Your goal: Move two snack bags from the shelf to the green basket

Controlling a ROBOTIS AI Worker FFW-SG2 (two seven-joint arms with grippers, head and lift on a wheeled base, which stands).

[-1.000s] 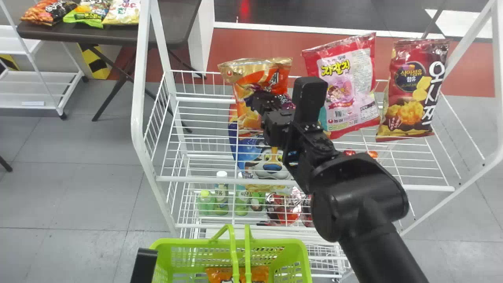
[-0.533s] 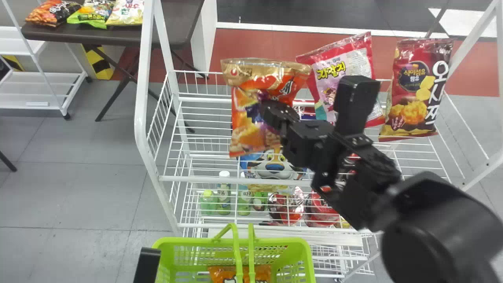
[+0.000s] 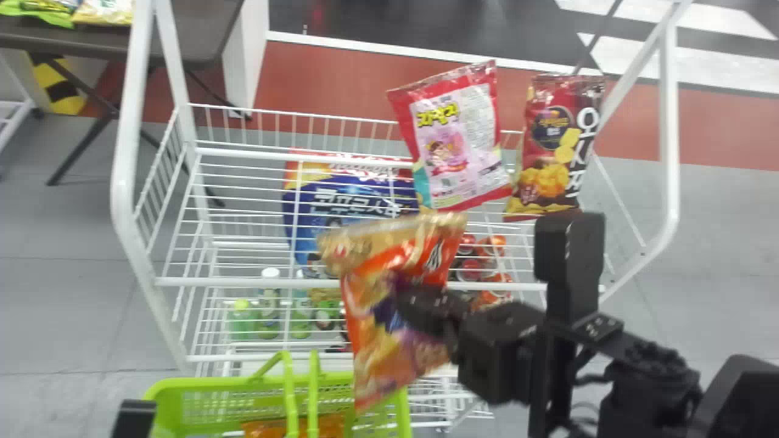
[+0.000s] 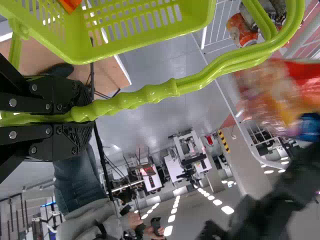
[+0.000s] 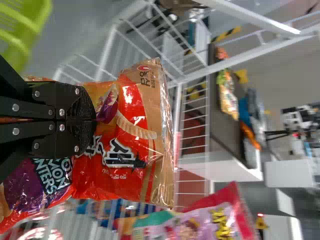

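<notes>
My right gripper [image 3: 420,310] is shut on an orange snack bag [image 3: 389,267] with a gold top, held before the shelf's front rail, its lower end over the basket's right rim. In the right wrist view the gripper [image 5: 87,120] pinches that bag [image 5: 125,145]. At the bottom left stands my left gripper [image 3: 131,420]; in the left wrist view the gripper [image 4: 82,112] is shut on the handle [image 4: 135,100] of the green basket [image 3: 201,380]. Another orange bag [image 3: 331,424] lies inside it. A pink bag [image 3: 456,146] and a dark red bag [image 3: 554,152] stand on the shelf.
The white wire shelf [image 3: 243,282] has upright posts at both sides. Its lower levels hold a blue package [image 3: 341,207], green bottles [image 3: 268,310] and red items [image 3: 481,274]. A dark table [image 3: 182,36] stands at the back left.
The right gripper has brought the orange bag off the shelf and toward the basket. The head view has shifted, so the shelf and basket appear farther left.
</notes>
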